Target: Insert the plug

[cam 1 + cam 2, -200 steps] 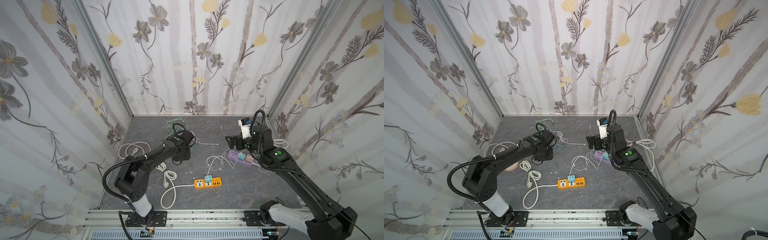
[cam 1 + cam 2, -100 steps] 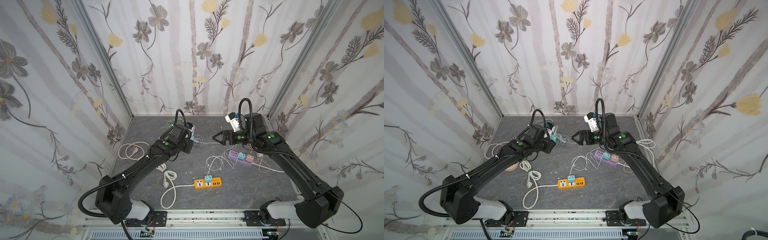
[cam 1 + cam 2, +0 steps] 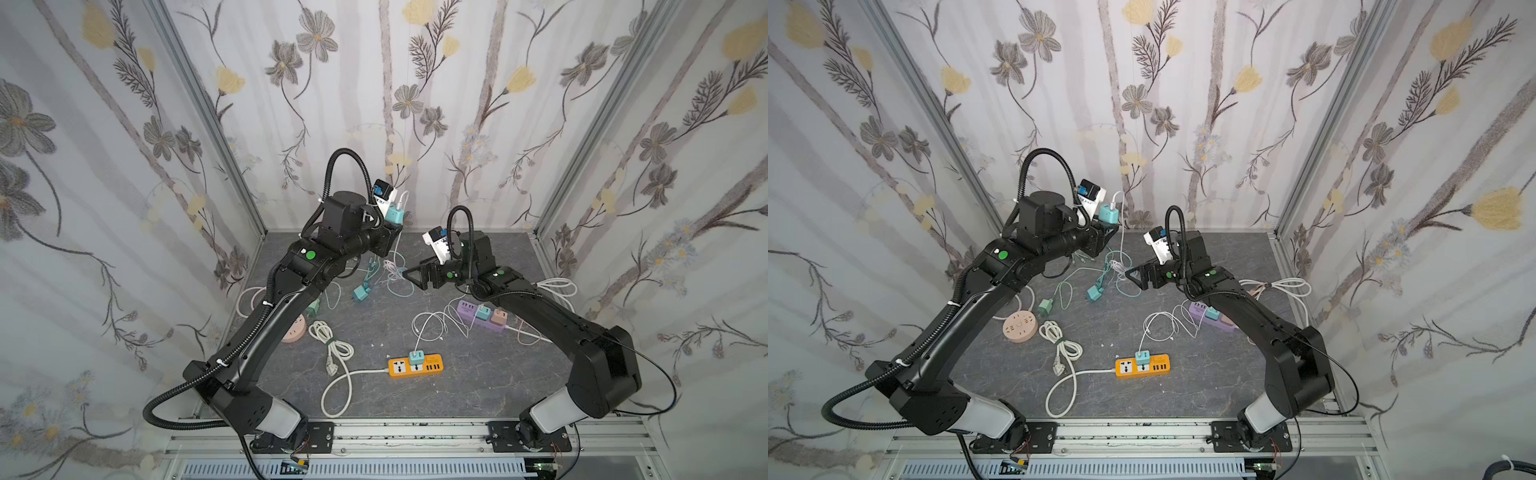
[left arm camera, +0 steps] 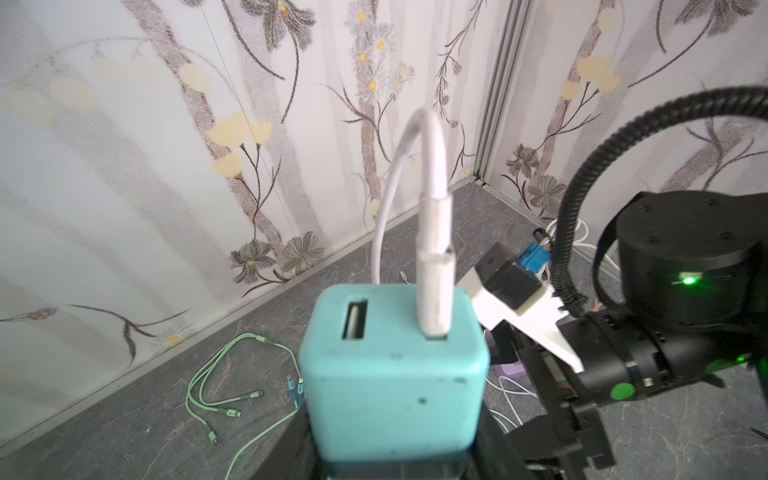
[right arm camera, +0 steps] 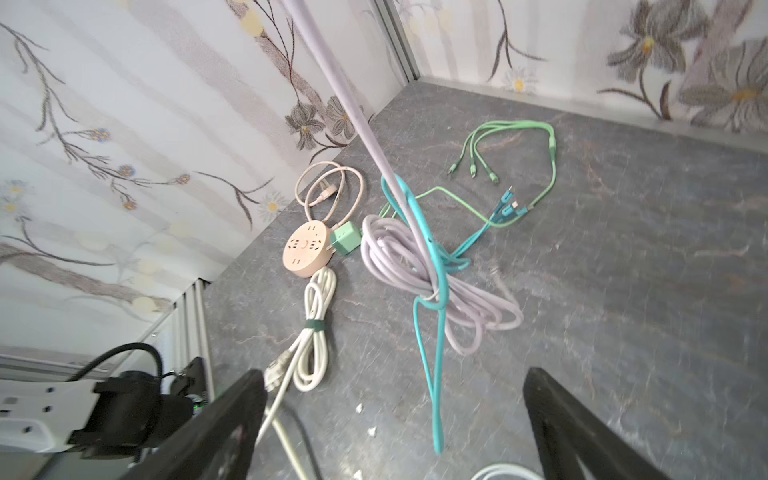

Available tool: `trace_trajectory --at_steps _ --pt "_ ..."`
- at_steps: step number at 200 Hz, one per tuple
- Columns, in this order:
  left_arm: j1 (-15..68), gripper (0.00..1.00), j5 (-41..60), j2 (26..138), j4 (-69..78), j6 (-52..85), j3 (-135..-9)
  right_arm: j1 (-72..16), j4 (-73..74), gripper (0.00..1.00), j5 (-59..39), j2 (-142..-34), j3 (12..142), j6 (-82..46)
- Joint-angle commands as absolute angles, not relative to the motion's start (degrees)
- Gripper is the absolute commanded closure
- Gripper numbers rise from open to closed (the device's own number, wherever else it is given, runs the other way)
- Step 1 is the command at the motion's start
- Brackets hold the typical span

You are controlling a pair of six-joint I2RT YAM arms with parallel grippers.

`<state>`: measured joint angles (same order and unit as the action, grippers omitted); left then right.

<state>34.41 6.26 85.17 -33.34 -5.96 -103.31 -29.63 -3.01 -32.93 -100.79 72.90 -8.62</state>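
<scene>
The plug, a teal charger block (image 4: 395, 374), is held high above the floor near the back wall, and my left gripper (image 4: 395, 455) is shut on its lower part. In both top views it shows at the arm's tip (image 3: 393, 216) (image 3: 1108, 213). A white USB cable (image 4: 432, 232) sits in one of its two ports and hangs down to a lilac coil (image 5: 415, 266) on the floor. My right gripper (image 5: 395, 436) stands open and empty low over the floor, facing that coil, also seen in a top view (image 3: 411, 276).
An orange power strip (image 3: 415, 366) with a teal charger lies at the front middle. A purple strip (image 3: 482, 316) lies under the right arm. A round pink socket (image 3: 1020, 327), a green charger (image 5: 345, 237), a second teal charger (image 3: 359, 294), green cables (image 5: 515, 137) and a white cord bundle (image 3: 1065, 353) lie around.
My left arm has lifted the teal charger from the floor up toward the back wall, trailing its cable. My right arm has swung left and down toward the floor cables, jaws still open.
</scene>
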Motion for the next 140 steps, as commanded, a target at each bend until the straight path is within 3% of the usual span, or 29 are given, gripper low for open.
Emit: trace_trajectory --at_steps 1,51,102,140 --pt "34.19 0.84 7.93 84.64 -37.34 -4.15 -105.47 -31.09 8.46 0.04 -32.67 -104.16 75.66 -1.02" --pt "33.0 0.82 4.78 84.41 -38.27 -1.79 -104.4 -32.78 15.1 0.14 -28.24 -107.57 75.02 -2.72" --pt "32.0 0.82 3.67 84.22 -37.89 -0.58 -102.63 -32.35 3.44 0.15 -18.84 -106.51 71.14 -0.13" --pt "31.63 0.81 4.47 84.18 -37.18 -0.37 -101.91 -32.91 -1.14 0.17 -22.24 -105.92 67.69 -0.43"
